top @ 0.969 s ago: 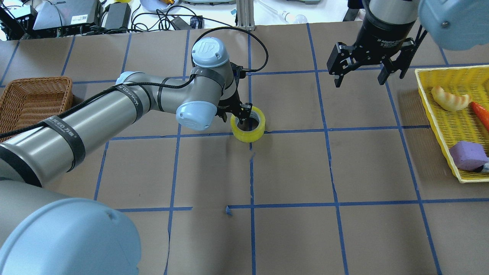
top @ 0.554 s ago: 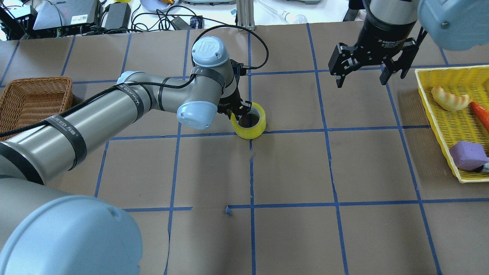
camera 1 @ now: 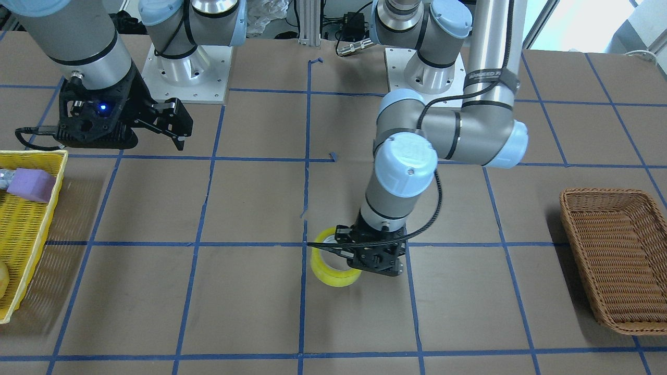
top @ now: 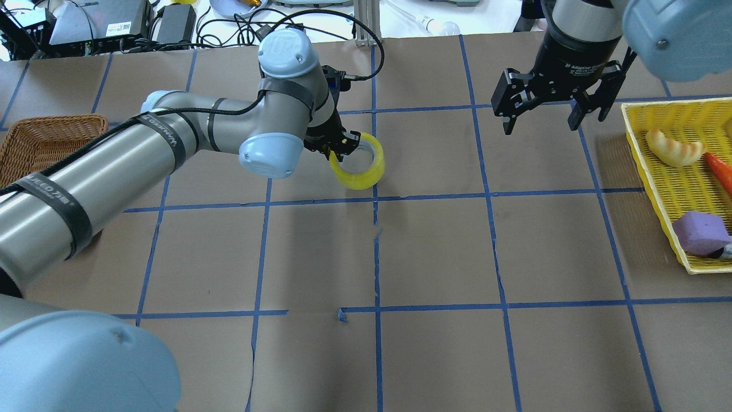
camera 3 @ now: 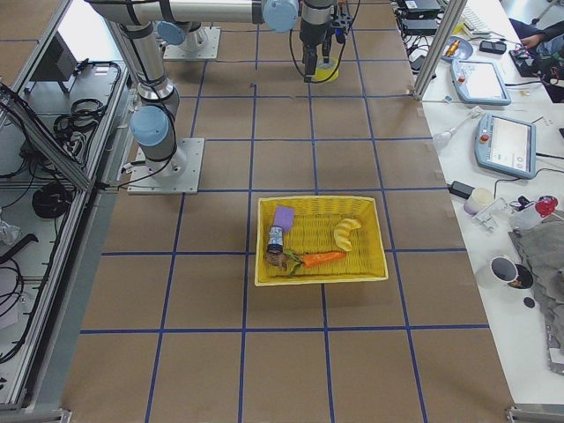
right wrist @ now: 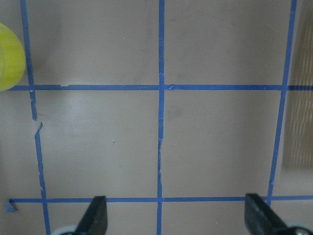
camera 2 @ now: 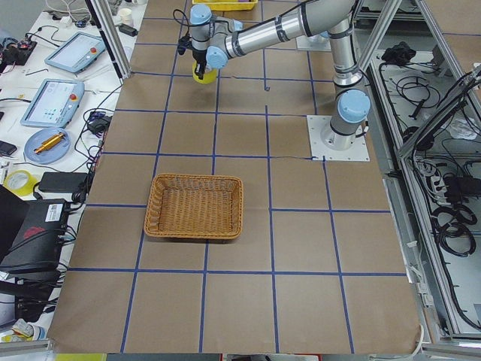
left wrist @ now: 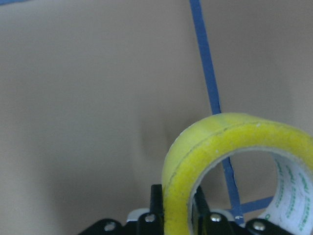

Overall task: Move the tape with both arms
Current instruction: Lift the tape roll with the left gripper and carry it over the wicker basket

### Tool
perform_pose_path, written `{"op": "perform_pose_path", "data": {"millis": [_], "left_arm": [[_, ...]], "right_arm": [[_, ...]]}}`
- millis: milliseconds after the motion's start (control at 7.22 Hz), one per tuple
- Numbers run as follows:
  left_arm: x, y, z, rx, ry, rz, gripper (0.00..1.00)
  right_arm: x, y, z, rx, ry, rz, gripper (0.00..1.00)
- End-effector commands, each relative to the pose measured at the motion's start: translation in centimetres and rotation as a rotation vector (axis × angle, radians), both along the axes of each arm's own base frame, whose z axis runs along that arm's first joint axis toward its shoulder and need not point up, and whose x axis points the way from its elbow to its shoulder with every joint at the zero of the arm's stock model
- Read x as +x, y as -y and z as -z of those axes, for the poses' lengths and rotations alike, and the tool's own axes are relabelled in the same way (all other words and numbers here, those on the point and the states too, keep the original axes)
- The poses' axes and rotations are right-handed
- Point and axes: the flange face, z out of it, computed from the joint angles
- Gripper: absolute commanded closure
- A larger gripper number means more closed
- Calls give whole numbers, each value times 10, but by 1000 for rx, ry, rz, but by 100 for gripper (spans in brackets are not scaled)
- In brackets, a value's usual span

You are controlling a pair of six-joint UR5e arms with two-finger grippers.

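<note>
The tape (top: pixel 357 178) is a yellow ring with a whitish core. My left gripper (top: pixel 342 143) is shut on its wall, one finger inside the ring and one outside, and holds it tilted a little above the table near the centre line. It also shows in the front view (camera 1: pixel 328 276) and at the lower right of the left wrist view (left wrist: pixel 215 142). My right gripper (top: pixel 540 123) is open and empty, hovering at the far right, well apart from the tape. In the right wrist view its fingers (right wrist: pixel 95 218) stand wide apart and the tape (right wrist: pixel 7 56) lies at the left edge.
A yellow mesh basket (top: pixel 675 189) at the right edge holds a purple foam block (top: pixel 700 232), a yellowish lump (top: pixel 673 149) and an orange item. A brown wicker basket (top: pixel 51 143) sits at the left edge. Cables and devices lie beyond the table's far edge.
My left gripper has lifted the tape off the table and carried it a little toward the far side and left. The right gripper has barely moved.
</note>
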Motion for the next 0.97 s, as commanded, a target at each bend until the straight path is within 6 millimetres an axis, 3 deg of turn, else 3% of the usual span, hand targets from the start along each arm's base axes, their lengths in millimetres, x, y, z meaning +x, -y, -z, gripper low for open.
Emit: {"op": "perform_pose_path", "data": {"millis": [0, 138, 277, 692, 831], "left_arm": [[145, 21, -78, 52, 19, -3, 100], [223, 26, -101, 45, 31, -57, 100], [288, 26, -103, 39, 62, 0, 100], [490, 0, -61, 38, 159, 117, 100], [543, -8, -43, -4, 201, 139, 100]], "right_arm": [[0, 0, -2, -5, -1, -1, 0], [0, -2, -5, -11, -1, -1, 0], [0, -3, -5, -8, -1, -1, 0], [-2, -3, -5, -10, -1, 2, 0], [-1, -7, -10, -18, -1, 0, 0]]}}
